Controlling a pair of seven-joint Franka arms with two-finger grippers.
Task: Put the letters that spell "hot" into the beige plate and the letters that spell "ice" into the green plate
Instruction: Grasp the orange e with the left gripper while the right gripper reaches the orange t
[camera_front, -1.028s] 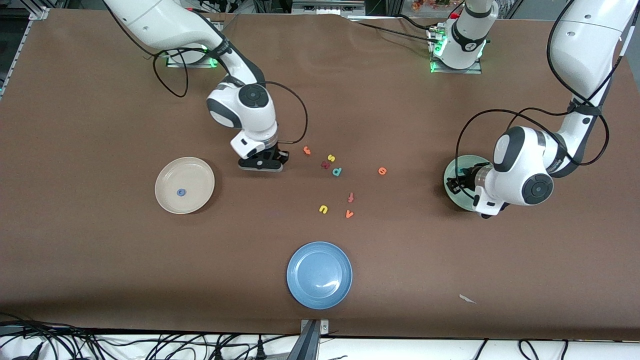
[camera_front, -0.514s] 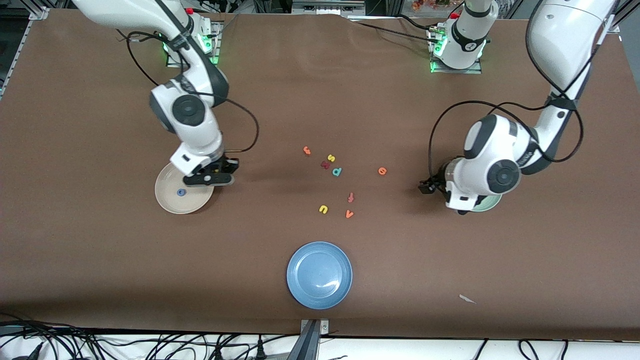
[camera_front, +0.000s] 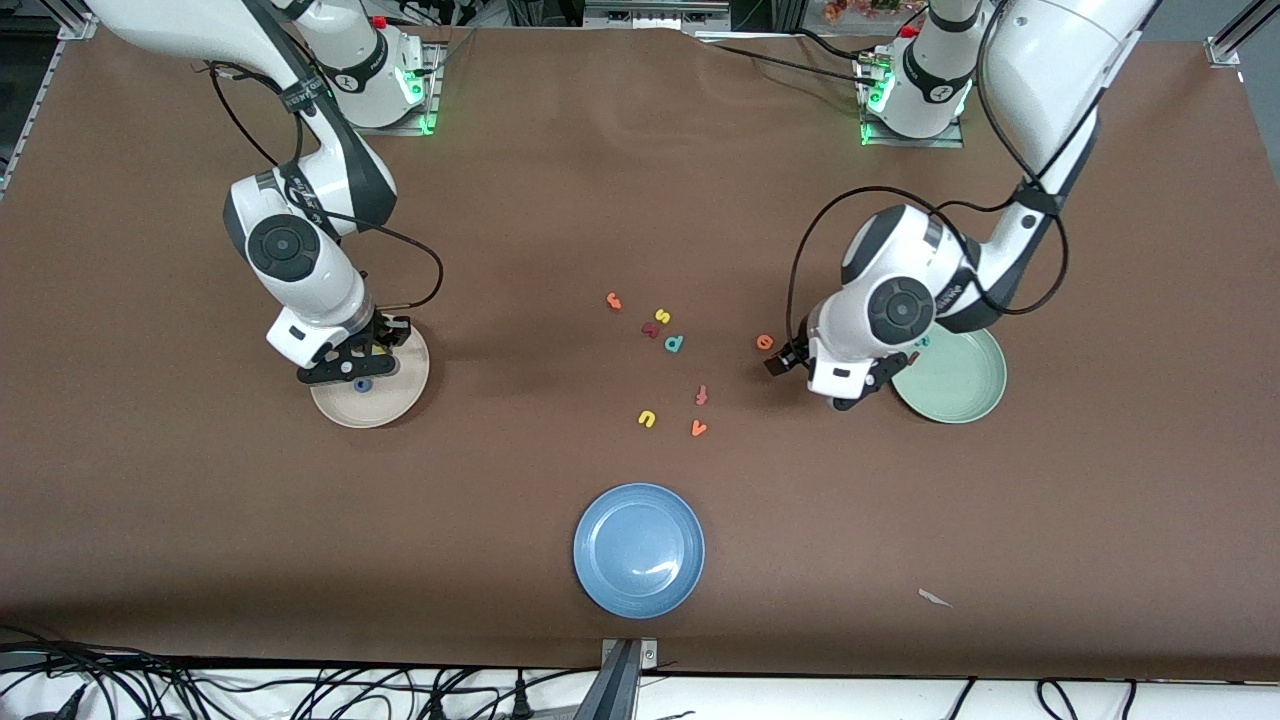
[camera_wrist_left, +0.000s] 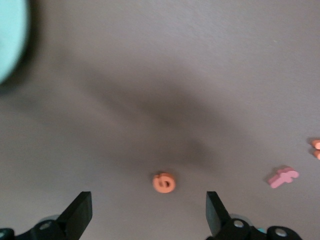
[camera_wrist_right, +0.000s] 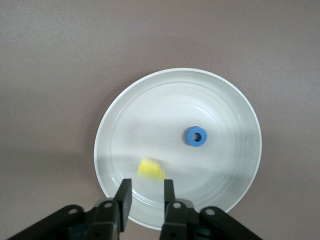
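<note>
Front view: the right gripper (camera_front: 350, 365) hangs over the round cream-beige plate (camera_front: 405, 395), near the worktop's right-arm end, because a "hot" letter belongs there. The left gripper (camera_front: 815, 375) hangs beside the pale mint-green plate (camera_front: 960, 385), which holds a teal c (camera_front: 920, 342), just next to the small orange foam e (camera_front: 764, 342), an "ice" letter not yet collected. The pink t (camera_front: 613, 300) lies mid-worktop among spare letters.

Left wrist view: the left gripper (camera_wrist_left: 147, 220) is spread wide and empty, straddling the e (camera_wrist_left: 164, 182), seemingly lining up a grasp.

Right wrist view: the right gripper (camera_wrist_right: 145, 192) is parted narrowly; the yellow h (camera_wrist_right: 150, 169) appears to be just free of it, over the plate (camera_wrist_right: 120, 125), near the blue ring-shaped o (camera_wrist_right: 195, 136).
</note>
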